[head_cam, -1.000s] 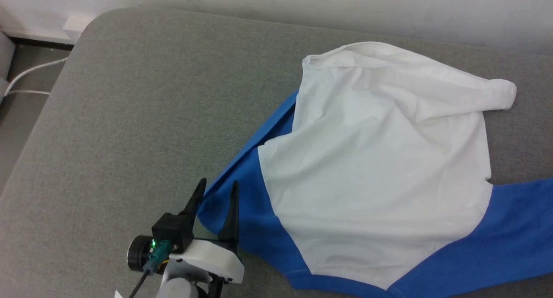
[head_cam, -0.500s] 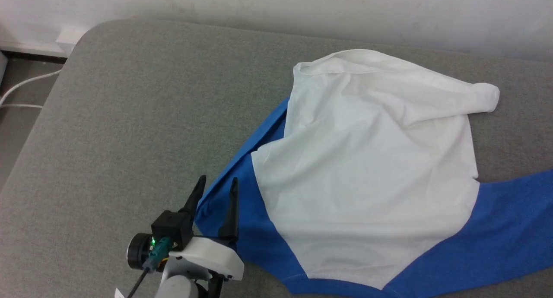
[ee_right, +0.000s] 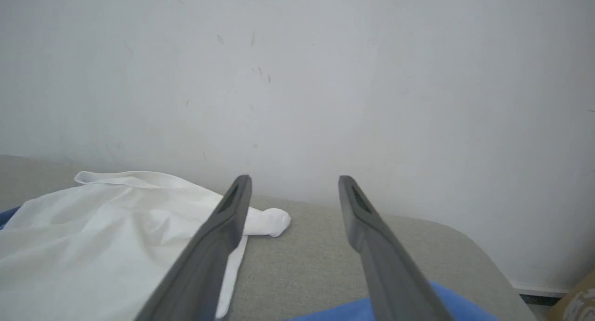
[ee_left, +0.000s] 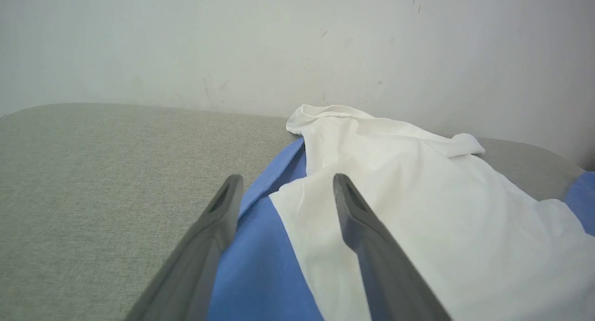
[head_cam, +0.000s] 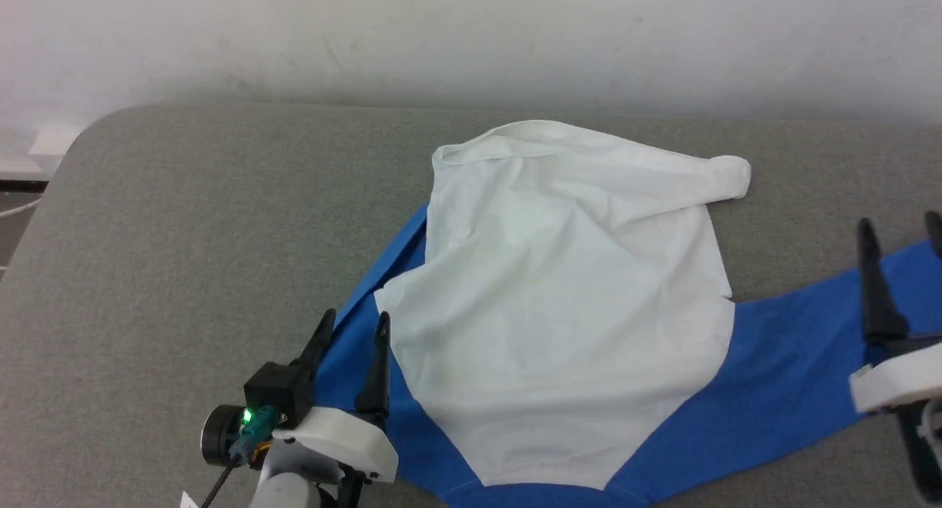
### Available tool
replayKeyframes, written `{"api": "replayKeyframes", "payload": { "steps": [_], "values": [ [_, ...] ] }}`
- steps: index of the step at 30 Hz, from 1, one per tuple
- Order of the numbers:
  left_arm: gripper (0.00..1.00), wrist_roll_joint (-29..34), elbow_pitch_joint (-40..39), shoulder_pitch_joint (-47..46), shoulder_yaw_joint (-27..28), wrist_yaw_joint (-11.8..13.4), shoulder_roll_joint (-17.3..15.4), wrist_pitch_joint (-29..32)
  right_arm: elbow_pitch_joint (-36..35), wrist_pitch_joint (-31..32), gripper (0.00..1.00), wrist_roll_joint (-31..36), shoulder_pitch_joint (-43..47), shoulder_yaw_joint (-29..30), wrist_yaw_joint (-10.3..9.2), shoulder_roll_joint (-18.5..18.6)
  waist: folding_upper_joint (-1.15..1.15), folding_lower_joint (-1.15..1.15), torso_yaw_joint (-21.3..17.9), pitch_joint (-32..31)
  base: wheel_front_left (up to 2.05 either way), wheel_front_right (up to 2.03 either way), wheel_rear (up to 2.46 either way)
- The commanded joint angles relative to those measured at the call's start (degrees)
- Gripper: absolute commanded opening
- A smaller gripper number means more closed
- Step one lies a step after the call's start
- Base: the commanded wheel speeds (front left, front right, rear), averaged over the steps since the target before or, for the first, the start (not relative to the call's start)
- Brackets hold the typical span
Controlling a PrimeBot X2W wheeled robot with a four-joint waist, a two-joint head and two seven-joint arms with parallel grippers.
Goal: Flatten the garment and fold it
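The left gripper (head_cam: 353, 324) and right gripper (head_cam: 899, 232) stand spread, empty, over the blue sleeves of the garment (head_cam: 559, 316), well clear of the cloth.

Garment (head_cam: 559, 324): white body, royal-blue sleeves. Upholstered surface (head_cam: 184, 235): mid-grey (fine heathered weave). Wall (head_cam: 471, 37): off-white, faint dark scuffs. Left gripper (head_cam: 355, 316): black, with white housing (head_cam: 338, 438) and green indicator light (head_cam: 247, 417). Right gripper (head_cam: 899, 222): black and white.

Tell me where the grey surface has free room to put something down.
The widest bare patch of the grey surface lies between its rounded left edge and the garment. A narrow strip runs between garment and wall. From the left gripper rightwards it is crowded: garment and right gripper.
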State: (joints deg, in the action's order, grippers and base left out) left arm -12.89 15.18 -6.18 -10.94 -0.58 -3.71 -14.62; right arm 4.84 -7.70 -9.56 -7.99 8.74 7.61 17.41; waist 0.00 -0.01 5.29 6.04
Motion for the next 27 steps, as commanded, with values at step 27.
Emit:
{"api": "replayKeyframes", "payload": {
  "steps": [27],
  "values": [
    [1.0,-1.56,9.1,-24.21,-3.99,-6.38,-15.0,39.18,-11.17,-4.06,1.0,-3.96,9.05,-13.71,-0.12,-11.03,0.0,0.01,-10.34,8.97,0.0,0.0,0.0]
  ]
}}
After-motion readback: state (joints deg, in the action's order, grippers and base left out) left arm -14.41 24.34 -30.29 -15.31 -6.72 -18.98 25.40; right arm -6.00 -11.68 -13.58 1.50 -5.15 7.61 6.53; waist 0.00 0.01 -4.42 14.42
